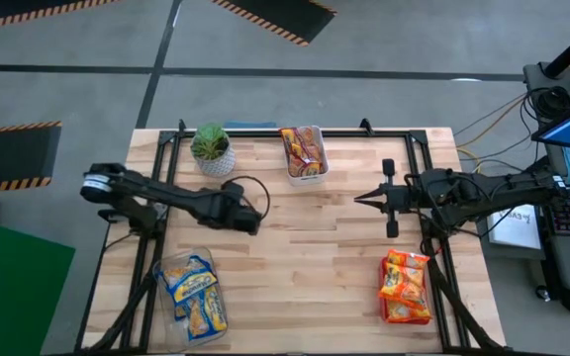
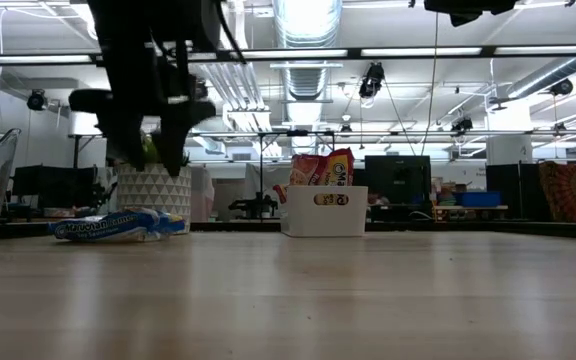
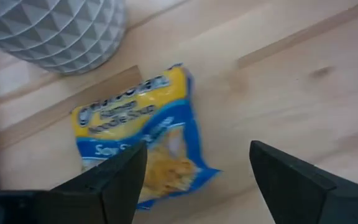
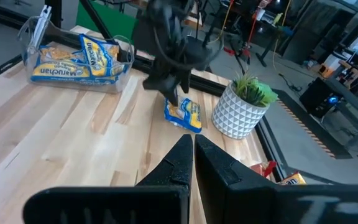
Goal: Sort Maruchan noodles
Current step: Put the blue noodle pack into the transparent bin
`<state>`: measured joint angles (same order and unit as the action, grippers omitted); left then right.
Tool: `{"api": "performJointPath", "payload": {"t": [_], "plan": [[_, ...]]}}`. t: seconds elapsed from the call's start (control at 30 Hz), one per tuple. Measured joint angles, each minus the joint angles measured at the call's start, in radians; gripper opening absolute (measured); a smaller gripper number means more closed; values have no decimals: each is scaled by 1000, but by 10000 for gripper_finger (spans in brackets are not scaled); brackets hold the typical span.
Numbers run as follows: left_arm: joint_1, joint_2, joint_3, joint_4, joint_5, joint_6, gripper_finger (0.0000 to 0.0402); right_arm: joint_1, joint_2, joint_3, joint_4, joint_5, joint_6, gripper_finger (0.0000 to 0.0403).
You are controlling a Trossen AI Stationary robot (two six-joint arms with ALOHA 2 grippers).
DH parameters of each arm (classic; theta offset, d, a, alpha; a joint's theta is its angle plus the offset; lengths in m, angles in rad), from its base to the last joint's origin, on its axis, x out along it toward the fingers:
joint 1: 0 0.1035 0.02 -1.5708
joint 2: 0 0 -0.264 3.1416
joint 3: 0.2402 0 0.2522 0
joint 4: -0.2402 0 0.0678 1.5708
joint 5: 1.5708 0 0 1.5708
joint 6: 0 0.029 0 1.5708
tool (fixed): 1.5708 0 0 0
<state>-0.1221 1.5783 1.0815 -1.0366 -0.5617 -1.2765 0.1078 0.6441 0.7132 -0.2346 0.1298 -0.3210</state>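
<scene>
High view: left gripper [image 1: 255, 216] sits mid-table on the left half, just below the potted plant [image 1: 211, 146]. Jaws wide apart, nothing between them. Left wrist view shows one blue-and-yellow packet [image 3: 143, 140] lying flat on the wood under the spread fingers [image 3: 114, 180], not touched by them, just beside the plant's white faceted pot [image 3: 55, 31]. In the right wrist view the same packet [image 4: 184, 116] lies under the left arm, between arm and pot.

Right gripper [image 1: 362, 198] hovers over the right half of the table, fingers pinched together, holding nothing, well apart from any packet.

Other noodles:
- clear bin [image 1: 161, 269] at the near-left corner, blue-and-yellow packets [image 1: 191, 292] inside
- white bin [image 1: 307, 174] at the far-centre edge, red/maroon packets [image 1: 303, 148] standing in it
- orange-yellow stack [image 1: 405, 287] in a red bin near the right edge

Obstructions: plant crowds the loose packet on the far side; left arm covers it entirely from above. Low view: left arm hangs in front of the pot, packet [image 2: 118, 225] visible flat on the table below it.
</scene>
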Motion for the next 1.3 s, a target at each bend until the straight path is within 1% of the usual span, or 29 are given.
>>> {"api": "performJointPath", "payload": {"t": [0.33,0.63,0.73,0.87,1.0,1.3], "plan": [[71,130,-16,53,3,113,263,0,0,0,0,-2,8,9],[94,248,-32,49,-1,124,261,0,0,-4,-2,-2,7,9],[94,279,-32,50,-2,124,250,0,0,-5,-3,-2,7,9],[94,305,-31,51,-8,124,220,0,0,-5,-3,-2,8,9],[93,319,-30,52,-8,125,178,0,0,-6,-8,-2,16,9],[87,313,-30,46,-4,162,43,0,0,-6,-17,-1,32,9]]}}
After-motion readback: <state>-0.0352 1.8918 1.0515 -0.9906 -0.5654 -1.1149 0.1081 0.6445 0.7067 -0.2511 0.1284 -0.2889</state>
